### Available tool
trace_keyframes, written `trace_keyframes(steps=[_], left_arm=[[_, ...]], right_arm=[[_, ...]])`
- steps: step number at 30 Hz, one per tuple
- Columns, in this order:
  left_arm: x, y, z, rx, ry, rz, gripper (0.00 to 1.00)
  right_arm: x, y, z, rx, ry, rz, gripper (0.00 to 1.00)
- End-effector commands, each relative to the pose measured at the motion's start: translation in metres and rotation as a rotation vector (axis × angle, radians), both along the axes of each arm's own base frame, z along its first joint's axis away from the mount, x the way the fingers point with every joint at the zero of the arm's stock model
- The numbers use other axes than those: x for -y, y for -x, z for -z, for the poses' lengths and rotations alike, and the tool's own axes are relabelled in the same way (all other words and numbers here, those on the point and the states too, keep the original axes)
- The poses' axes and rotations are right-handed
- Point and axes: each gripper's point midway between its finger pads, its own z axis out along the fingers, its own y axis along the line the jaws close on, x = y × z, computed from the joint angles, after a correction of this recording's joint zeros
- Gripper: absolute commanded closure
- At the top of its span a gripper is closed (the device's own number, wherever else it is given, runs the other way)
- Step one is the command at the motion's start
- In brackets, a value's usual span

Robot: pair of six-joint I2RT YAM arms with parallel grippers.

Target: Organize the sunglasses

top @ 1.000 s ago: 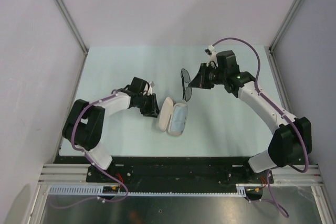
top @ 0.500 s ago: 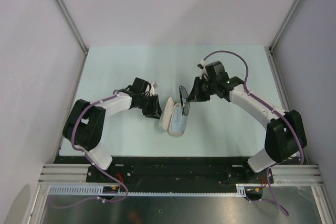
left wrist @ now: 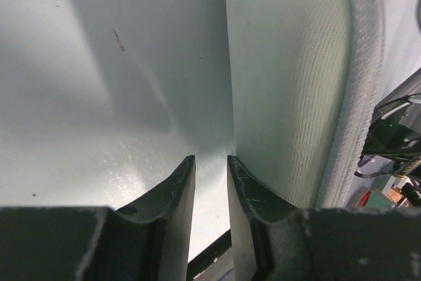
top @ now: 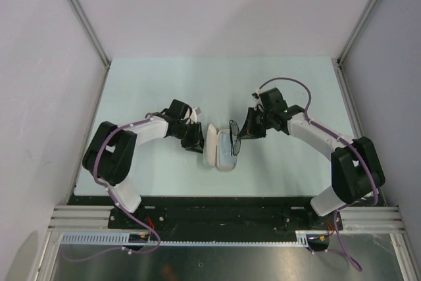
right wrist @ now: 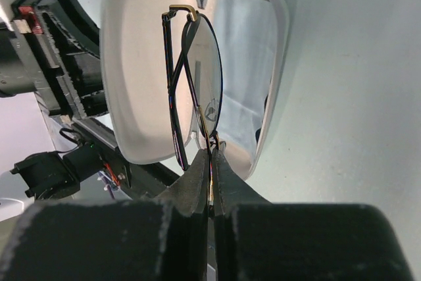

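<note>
Right wrist view: the right gripper [right wrist: 212,162] is pinched shut on the middle of the folded sunglasses [right wrist: 205,77]. They lie crosswise at its fingertips, long axis running along the open case [right wrist: 131,64] just beneath. The left gripper [left wrist: 210,179], fingers slightly apart and holding nothing, waits just beside the case.

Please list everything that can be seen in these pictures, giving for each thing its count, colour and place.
sunglasses: one, dark thin frame with grey lenses, held just above the open case
case: one, beige, lying open on the table between the two arms
cloth: one, light blue, inside the case, under the sunglasses
table: one, pale green, under everything
left gripper: one, black, slightly open, beside the case's lid, holding nothing
right gripper: one, black, shut on the sunglasses
</note>
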Motion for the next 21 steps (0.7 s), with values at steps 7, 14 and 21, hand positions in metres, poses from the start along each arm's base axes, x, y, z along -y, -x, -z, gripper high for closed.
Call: trace_keyframes(steps=[7,14,21], left_arm=[[0.025,0.013,-0.016,0.013,0.109,0.122,0.69],[0.031,0.014,-0.023,0.021,0.155,0.171,0.69],[0.031,0.016,-0.020,0.025,0.156,0.195,0.69]], right_arm=[[0.006,0.002,0.004,0.004,0.028,0.033,1.00],[0.012,0.000,0.018,-0.015,0.084,0.056,1.00],[0.010,0.002,0.029,-0.030,0.126,0.057,1.00]])
